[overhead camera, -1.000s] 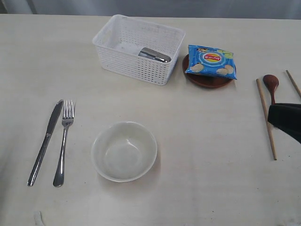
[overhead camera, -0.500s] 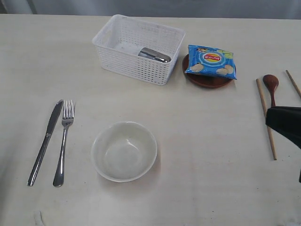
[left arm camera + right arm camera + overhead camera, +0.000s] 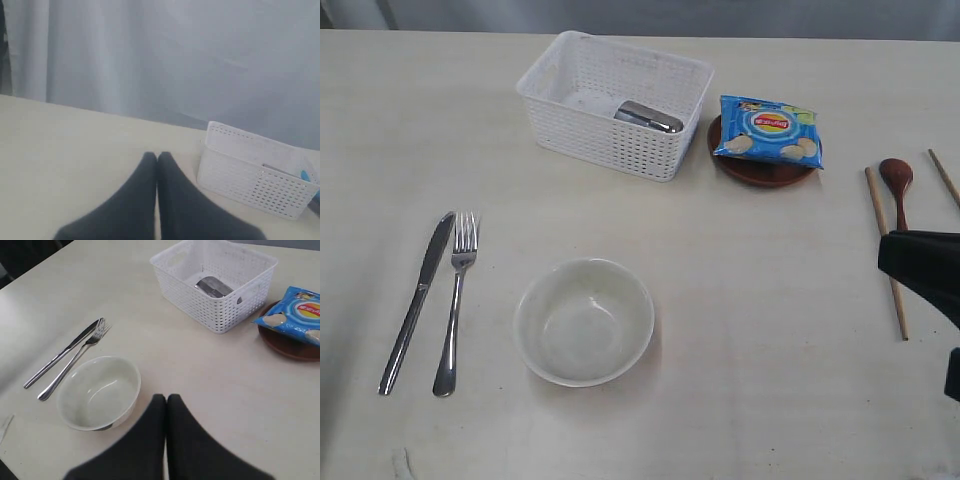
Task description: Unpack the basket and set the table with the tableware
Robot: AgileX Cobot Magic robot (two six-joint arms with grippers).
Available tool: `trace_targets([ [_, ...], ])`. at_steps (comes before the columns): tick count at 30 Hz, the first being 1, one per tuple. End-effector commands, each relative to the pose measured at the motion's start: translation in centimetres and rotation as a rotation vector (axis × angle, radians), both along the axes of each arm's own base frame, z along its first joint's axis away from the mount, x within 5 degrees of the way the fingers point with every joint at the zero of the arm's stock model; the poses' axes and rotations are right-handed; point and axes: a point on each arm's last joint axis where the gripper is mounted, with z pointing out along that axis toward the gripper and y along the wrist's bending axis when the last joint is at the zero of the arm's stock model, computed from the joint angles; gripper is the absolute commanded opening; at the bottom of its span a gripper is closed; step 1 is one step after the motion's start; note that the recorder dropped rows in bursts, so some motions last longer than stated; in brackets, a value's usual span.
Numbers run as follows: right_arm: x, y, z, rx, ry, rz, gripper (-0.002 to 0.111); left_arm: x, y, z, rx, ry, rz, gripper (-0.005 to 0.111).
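The bowl [image 3: 583, 320], knife [image 3: 415, 300], fork [image 3: 455, 300], spoon [image 3: 896, 180] and chopsticks [image 3: 885, 240] lie on the counter [image 3: 740, 330], the last two beside the right gripper [image 3: 166, 397], but the cup [image 3: 648, 116] sits in the basket [image 3: 610, 145], well beyond it and the left gripper [image 3: 157, 155], both pinched together, empty.

Table [image 3: 770, 350] layout: white perforated basket [image 3: 610, 140] mid far edge, steel cup [image 3: 648, 116] lying on its side inside it. Reddish-brown plate [image 3: 760, 172] just beside the basket toward the right edge, blue chips bag [image 3: 768, 130] on top. Knife [image 3: 417, 300] and fork [image 3: 454, 305] side by side toward the left edge, knife outermost. Pale bowl [image 3: 584, 320] upright, mid near edge. Right edge: dark spoon [image 3: 896, 180] between two wooden chopsticks [image 3: 880, 215]. Right arm [image 3: 925, 265] covers the spoon's handle and overlaps the inner chopstick.
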Motion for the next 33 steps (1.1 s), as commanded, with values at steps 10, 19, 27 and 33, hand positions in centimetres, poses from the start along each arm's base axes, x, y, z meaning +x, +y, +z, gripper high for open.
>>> trace_targets([
  [10,0.0,-0.1,0.1,0.004,-0.016,-0.005,0.000,0.0,0.0,0.2,-0.064,-0.026,0.008,0.000],
  [19,0.0,-0.1,0.1,0.008,-0.014,-0.005,0.000,0.0,0.1,0.4,-0.061,-0.044,0.010,0.000],
  [27,-0.1,0.0,0.1,0.023,-0.004,-0.003,0.000,-0.8,0.0,4.1,-0.169,-0.090,-0.004,0.000],
  [33,-0.2,0.1,0.2,0.047,0.009,0.000,0.000,-0.7,-0.3,13.9,-0.125,-0.036,-0.037,0.000],
])
